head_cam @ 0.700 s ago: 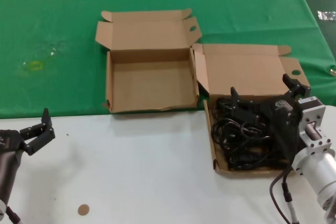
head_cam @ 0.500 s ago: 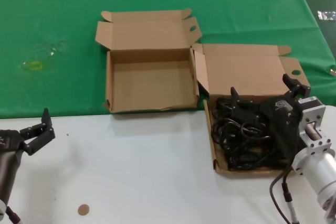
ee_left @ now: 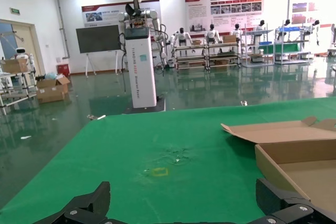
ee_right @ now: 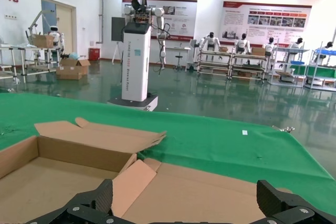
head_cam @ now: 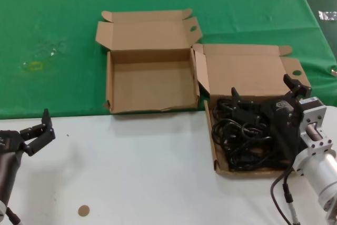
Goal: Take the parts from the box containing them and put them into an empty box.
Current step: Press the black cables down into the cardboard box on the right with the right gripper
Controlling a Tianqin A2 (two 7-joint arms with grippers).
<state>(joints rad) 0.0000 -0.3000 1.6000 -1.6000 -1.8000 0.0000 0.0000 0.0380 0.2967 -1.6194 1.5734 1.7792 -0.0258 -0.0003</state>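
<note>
The parts, black coiled power cords, lie tangled in the shallow cardboard box containing them at the right, its lid flap folded back. My right gripper hangs open over the far side of that pile, with nothing between its fingers. In the right wrist view the right gripper faces the bare lid flap. The empty box with similarly low walls stands open to the left and shows in the right wrist view too. My left gripper waits open at the near left, the left gripper facing the green cloth.
Both boxes sit where the green cloth meets the white table. A small brown disc lies on the white surface near the front. A yellowish mark is on the cloth at the left.
</note>
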